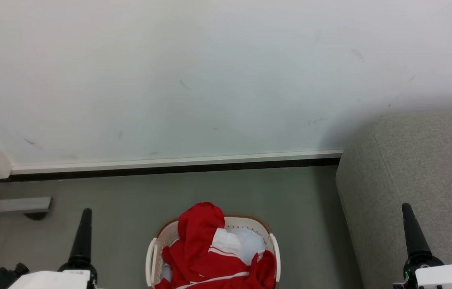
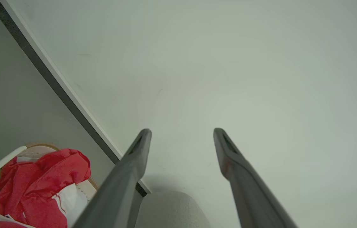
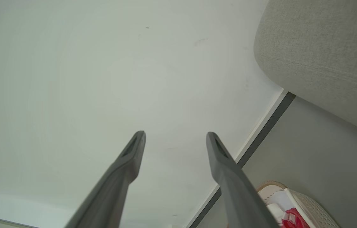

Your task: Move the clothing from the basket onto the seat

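A: Well, basket [image 1: 151, 257] first. Its near end is cut off by the bottom edge of the head view, so the depth of the pile is not readable.

B: Noted. Clothing [image 1: 199, 241] is heaped in it: red, with white panels and striped trim, and one red fold stands above the far rim. Lettering too small to make out.

A: Grippers from the head camera?

B: Each shows as a single dark cone, so the gap cannot be judged there. The wrist views settle it. Left gripper [image 2: 182, 130]: fingers [image 2: 137, 156] apart, nothing between them, pale wall [image 2: 260, 63] behind. Right gripper [image 3: 175, 133]: the same.

A: What else do the wrist views add?

B: Left wrist view catches the red heap and a basket handle, partly hidden behind one finger. Right wrist view has a corner of perforated wall and a scrap of red, half behind a finger, plus the rounded edge of the seat [image 3: 324, 47].

A: Pile against fingers?

B: Well apart from both pairs. Basket stands on the grey floor [image 1: 250, 192] between the two grippers, left of the seat. In the head view the right gripper's cone overlaps the seat fabric.
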Tool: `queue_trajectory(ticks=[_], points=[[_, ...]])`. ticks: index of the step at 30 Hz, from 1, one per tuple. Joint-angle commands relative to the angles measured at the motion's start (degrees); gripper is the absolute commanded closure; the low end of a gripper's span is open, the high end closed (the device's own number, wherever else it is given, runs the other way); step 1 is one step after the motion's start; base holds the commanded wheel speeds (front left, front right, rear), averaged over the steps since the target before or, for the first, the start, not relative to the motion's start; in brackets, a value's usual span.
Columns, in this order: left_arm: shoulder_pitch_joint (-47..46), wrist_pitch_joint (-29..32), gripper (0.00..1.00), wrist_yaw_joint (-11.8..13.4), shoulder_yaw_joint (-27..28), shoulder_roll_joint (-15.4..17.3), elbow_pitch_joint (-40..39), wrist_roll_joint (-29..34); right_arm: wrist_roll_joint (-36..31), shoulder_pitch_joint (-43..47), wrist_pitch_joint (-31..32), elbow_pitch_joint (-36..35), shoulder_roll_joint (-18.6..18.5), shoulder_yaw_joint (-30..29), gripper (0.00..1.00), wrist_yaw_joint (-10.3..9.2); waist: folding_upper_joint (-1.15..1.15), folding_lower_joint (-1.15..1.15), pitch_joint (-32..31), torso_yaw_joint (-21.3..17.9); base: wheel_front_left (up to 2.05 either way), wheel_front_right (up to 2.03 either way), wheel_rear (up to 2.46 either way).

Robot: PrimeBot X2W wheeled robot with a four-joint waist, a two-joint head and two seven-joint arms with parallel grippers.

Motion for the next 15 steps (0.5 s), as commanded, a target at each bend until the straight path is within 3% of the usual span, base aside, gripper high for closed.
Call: queue_trajectory(ticks=[1,15], points=[[-1.3,-0.4,0.00,-0.3,0.1,0.8,-1.2,2.0,-1.3,-1.8,-0.6,-1.2,-0.5,0.3,0.00,-0.03,0.00,0.00,0.0,0.0,0.00,0.00,0.00],[-0.8,-3.2,0.00,-0.4,0.1,1.2,-2.5,21.9,-20.5,-2.0,-3.5,-1.1,-0.7,3.1,0.00,-0.04,0.00,0.00,-0.2,-0.4,0.00,0.00,0.00]])
